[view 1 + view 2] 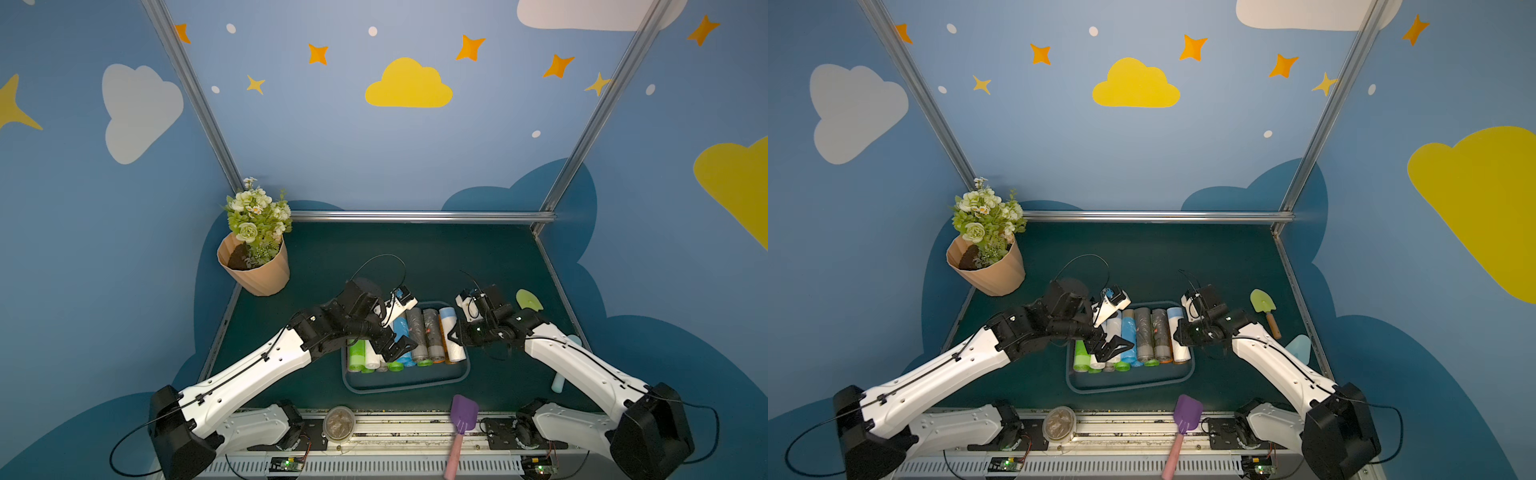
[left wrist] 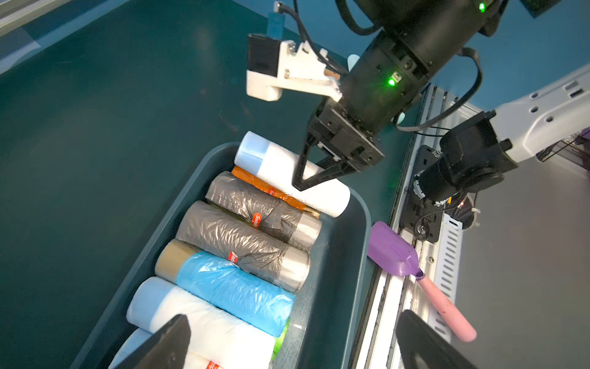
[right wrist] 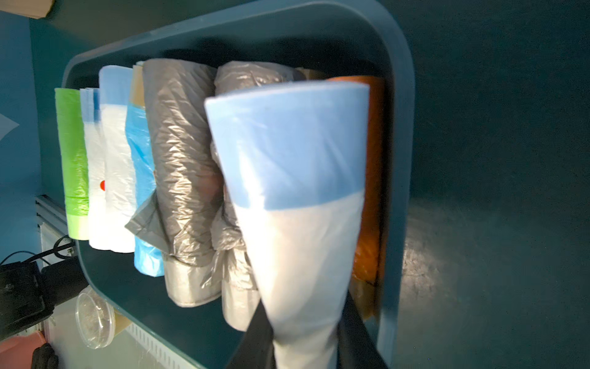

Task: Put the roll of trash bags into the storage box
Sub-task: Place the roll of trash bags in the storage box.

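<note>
While right tool (image 2: 306,182) clamps white-blue roll (image 2: 277,159) at right end of box (image 1: 407,376), I see left tool (image 1: 404,352) gaping, empty.

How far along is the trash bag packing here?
Done: a row of rolls already lies in the storage box. In hand: the right gripper is shut on a white blue-banded roll, over the orange roll at the box's end. Remaining: lower and release it. The left gripper hangs open.

At least eight rolls (image 2: 242,236), one box (image 2: 341,262)
</note>
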You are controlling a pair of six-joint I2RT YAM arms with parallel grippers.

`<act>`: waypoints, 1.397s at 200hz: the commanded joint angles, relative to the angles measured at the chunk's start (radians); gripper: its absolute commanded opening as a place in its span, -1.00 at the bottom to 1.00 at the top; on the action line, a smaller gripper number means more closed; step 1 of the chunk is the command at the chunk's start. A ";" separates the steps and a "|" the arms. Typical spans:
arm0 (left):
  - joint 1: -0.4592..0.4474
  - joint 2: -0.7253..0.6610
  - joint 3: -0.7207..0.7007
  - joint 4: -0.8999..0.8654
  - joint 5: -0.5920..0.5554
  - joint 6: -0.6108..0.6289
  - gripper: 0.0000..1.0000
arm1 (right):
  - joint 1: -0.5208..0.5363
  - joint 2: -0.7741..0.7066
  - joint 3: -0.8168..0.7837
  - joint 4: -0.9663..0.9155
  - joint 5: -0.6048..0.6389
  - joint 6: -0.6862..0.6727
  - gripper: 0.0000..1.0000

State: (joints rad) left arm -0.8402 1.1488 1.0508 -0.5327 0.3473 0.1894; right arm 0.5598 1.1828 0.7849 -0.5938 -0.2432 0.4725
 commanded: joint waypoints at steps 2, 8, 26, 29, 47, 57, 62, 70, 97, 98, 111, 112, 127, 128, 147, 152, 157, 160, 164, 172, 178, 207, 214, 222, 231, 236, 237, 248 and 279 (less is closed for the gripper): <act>-0.012 0.004 0.037 -0.029 -0.004 0.024 1.00 | -0.003 0.019 -0.008 0.054 0.005 -0.003 -0.67; -0.013 0.004 0.038 -0.030 -0.005 0.023 1.00 | -0.005 0.025 -0.007 0.056 0.001 -0.006 -0.67; -0.012 0.000 0.036 -0.027 -0.006 0.025 1.00 | -0.008 0.043 -0.006 0.067 -0.002 -0.009 -0.66; -0.012 0.000 0.036 -0.028 -0.007 0.025 1.00 | -0.009 0.045 -0.005 0.069 -0.002 -0.009 -0.65; -0.013 0.003 0.037 -0.030 -0.007 0.027 1.00 | -0.012 0.060 -0.005 0.072 -0.006 -0.012 -0.60; -0.012 0.003 0.037 -0.032 -0.005 0.028 1.00 | -0.014 0.065 -0.009 0.075 -0.008 -0.015 -0.56; -0.013 0.003 0.037 -0.031 -0.007 0.028 1.00 | -0.014 0.066 -0.010 0.078 -0.008 -0.016 -0.55; -0.013 0.006 0.038 -0.033 -0.007 0.028 1.00 | -0.015 0.065 -0.015 0.086 -0.009 -0.016 -0.52; -0.011 0.008 0.039 -0.037 -0.010 0.030 1.00 | -0.018 0.059 -0.023 0.099 -0.017 -0.020 -0.45; -0.012 0.008 0.039 -0.037 -0.008 0.030 1.00 | -0.018 0.059 -0.023 0.098 -0.017 -0.021 -0.45; -0.012 0.010 0.039 -0.037 -0.008 0.030 1.00 | -0.020 0.061 -0.021 0.093 -0.019 -0.024 -0.44; -0.013 0.011 0.038 -0.037 -0.008 0.030 1.00 | -0.020 0.061 -0.022 0.092 -0.019 -0.025 -0.44; -0.012 0.014 0.041 -0.039 -0.007 0.030 1.00 | -0.021 0.062 -0.020 0.083 -0.021 -0.032 -0.43; -0.012 0.014 0.041 -0.038 -0.007 0.030 1.00 | -0.021 0.062 -0.019 0.083 -0.021 -0.032 -0.42; -0.013 0.015 0.043 -0.041 -0.008 0.031 1.00 | -0.022 0.061 -0.020 0.081 -0.023 -0.039 -0.40; -0.012 0.015 0.042 -0.040 -0.008 0.031 1.00 | -0.022 0.061 -0.020 0.080 -0.024 -0.039 -0.39; -0.012 0.015 0.041 -0.039 -0.010 0.031 1.00 | -0.023 0.061 -0.018 0.079 -0.024 -0.041 -0.38; -0.012 0.015 0.041 -0.041 -0.009 0.031 1.00 | -0.023 0.061 -0.019 0.079 -0.025 -0.041 -0.37; -0.012 0.014 0.041 -0.040 -0.009 0.031 1.00 | -0.023 0.061 -0.017 0.078 -0.027 -0.043 -0.36; -0.013 0.014 0.041 -0.039 -0.009 0.031 1.00 | -0.023 0.061 -0.016 0.075 -0.029 -0.046 -0.35; -0.012 0.015 0.041 -0.039 -0.009 0.031 1.00 | -0.023 0.061 -0.015 0.074 -0.031 -0.048 -0.34; -0.011 0.015 0.042 -0.041 -0.008 0.031 1.00 | -0.023 0.055 -0.009 0.068 -0.044 -0.057 -0.27; -0.012 0.014 0.042 -0.042 -0.006 0.032 1.00 | -0.022 0.051 -0.010 0.065 -0.045 -0.055 -0.26; -0.013 0.013 0.043 -0.041 -0.006 0.033 1.00 | -0.023 0.048 -0.009 0.063 -0.050 -0.057 -0.25; -0.013 0.010 0.042 -0.042 -0.006 0.033 1.00 | -0.023 0.042 -0.006 0.058 -0.051 -0.058 -0.24; -0.012 0.011 0.043 -0.041 -0.006 0.033 1.00 | -0.023 0.038 -0.004 0.058 -0.051 -0.058 -0.24; -0.013 0.010 0.043 -0.042 -0.005 0.032 1.00 | -0.023 0.036 -0.004 0.058 -0.051 -0.058 -0.24; -0.012 0.010 0.043 -0.043 -0.007 0.033 1.00 | -0.023 0.031 0.004 0.056 -0.048 -0.060 -0.23; -0.012 0.009 0.043 -0.045 -0.006 0.035 1.00 | -0.022 0.041 0.060 0.015 -0.032 -0.081 -0.24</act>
State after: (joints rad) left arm -0.8513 1.1633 1.0618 -0.5663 0.3458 0.2081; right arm 0.5381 1.2335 0.7795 -0.5484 -0.2726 0.4179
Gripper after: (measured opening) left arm 0.999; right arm 0.382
